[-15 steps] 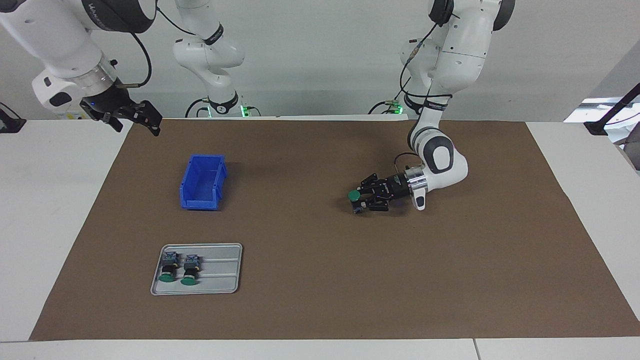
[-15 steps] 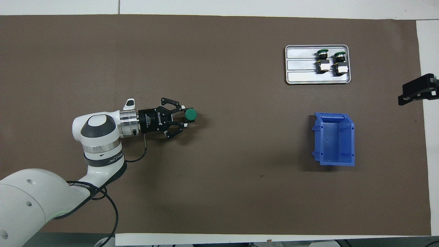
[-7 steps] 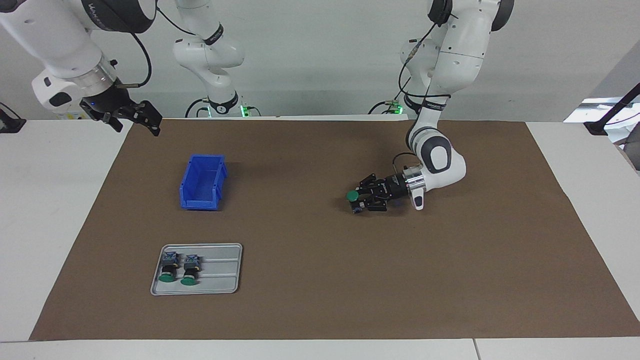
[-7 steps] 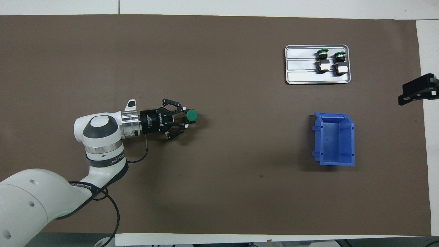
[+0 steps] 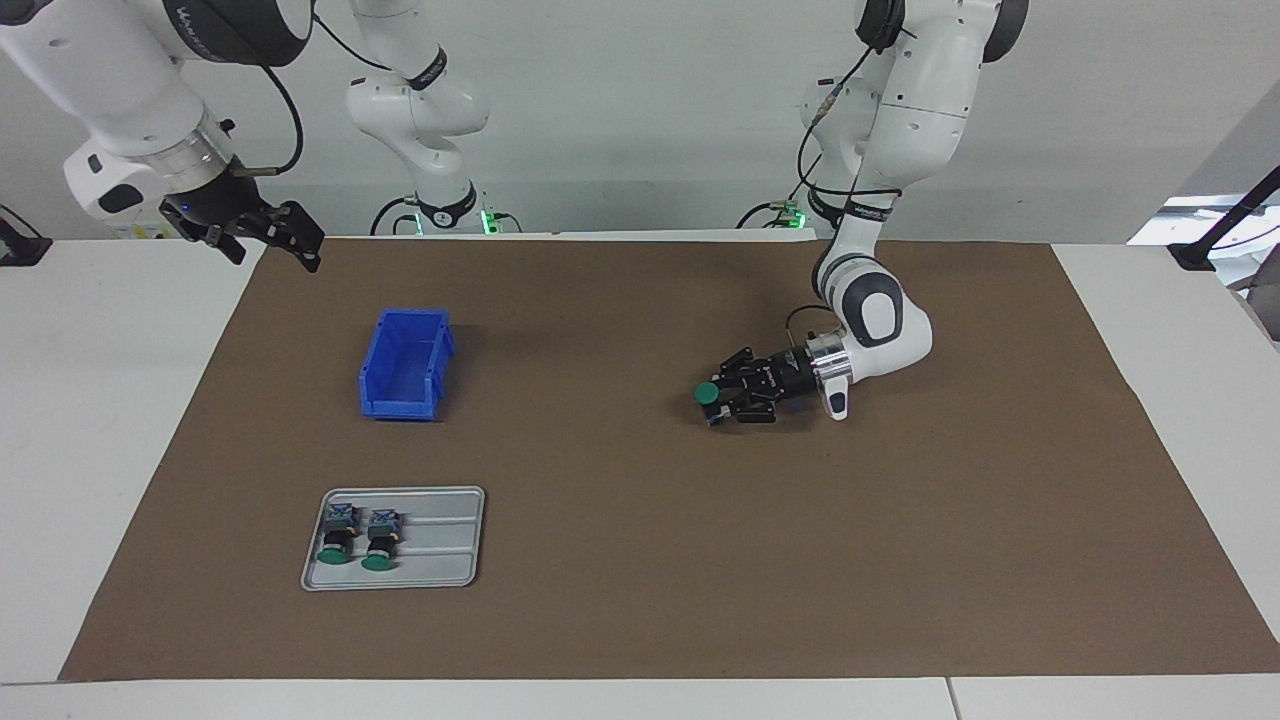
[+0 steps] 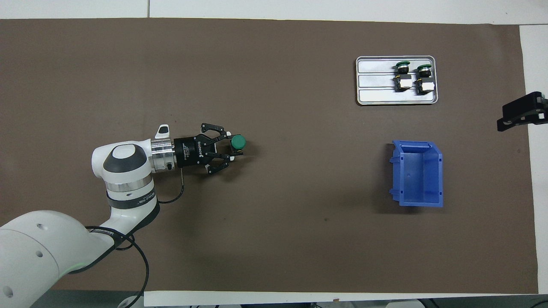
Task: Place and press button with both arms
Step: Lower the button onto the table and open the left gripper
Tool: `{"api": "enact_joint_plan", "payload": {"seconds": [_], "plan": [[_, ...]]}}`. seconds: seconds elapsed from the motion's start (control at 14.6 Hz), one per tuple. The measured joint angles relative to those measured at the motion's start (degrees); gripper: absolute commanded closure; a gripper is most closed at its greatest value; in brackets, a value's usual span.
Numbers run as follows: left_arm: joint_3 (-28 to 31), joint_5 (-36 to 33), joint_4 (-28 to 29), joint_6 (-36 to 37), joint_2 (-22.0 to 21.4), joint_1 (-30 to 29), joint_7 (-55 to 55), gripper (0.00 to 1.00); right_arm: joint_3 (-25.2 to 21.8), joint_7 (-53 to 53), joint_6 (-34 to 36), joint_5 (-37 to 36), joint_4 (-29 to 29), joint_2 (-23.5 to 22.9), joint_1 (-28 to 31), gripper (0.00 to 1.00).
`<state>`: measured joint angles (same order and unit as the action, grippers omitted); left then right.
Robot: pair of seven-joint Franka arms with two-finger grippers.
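Note:
One green-capped button [image 5: 707, 392] [image 6: 238, 141] stands on the brown mat [image 5: 640, 520] near the middle, toward the left arm's end. My left gripper [image 5: 718, 400] [image 6: 231, 146] lies low and level over the mat, right at that button's dark body; whether it grips the body does not show. Two more buttons [image 5: 335, 535] [image 5: 380, 540] lie side by side in a grey tray [image 5: 440, 560] [image 6: 376, 96]. My right gripper [image 5: 300, 240] [image 6: 520, 113] hangs open and holds nothing, up in the air over the mat's edge at the right arm's end, where that arm waits.
A blue bin [image 5: 405, 365] [image 6: 417, 173] with nothing in it sits on the mat, nearer to the robots than the tray. White table surface [image 5: 110, 400] borders the mat at both ends.
The left arm has hardly moved. The button's cap is still beside the gripper. The right arm has not moved.

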<state>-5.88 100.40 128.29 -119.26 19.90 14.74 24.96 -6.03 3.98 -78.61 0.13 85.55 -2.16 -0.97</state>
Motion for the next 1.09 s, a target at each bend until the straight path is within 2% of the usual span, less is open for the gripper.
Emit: {"api": "enact_joint_plan", "payload": {"seconds": [0.07, 0.55, 0.89, 1.09], "plan": [[0.0, 0.0, 0.0, -0.4, 0.0, 0.0, 0.1, 0.00, 0.0, 0.0, 0.0, 0.0, 0.0, 0.0, 0.0, 0.01], [0.1, 0.0, 0.1, -0.6, -0.8, 0.0, 0.8, 0.00, 0.0, 0.0, 0.0, 0.0, 0.0, 0.0, 0.0, 0.01], [0.2, -0.3, 0.4, -1.8, -3.8, 0.0, 1.9, 0.00, 0.0, 0.0, 0.0, 0.0, 0.0, 0.0, 0.0, 0.01], [0.2, -3.3, 0.8, -3.7, -6.0, 0.0, 4.1, 0.00, 0.0, 0.0, 0.0, 0.0, 0.0, 0.0, 0.0, 0.01]]}}
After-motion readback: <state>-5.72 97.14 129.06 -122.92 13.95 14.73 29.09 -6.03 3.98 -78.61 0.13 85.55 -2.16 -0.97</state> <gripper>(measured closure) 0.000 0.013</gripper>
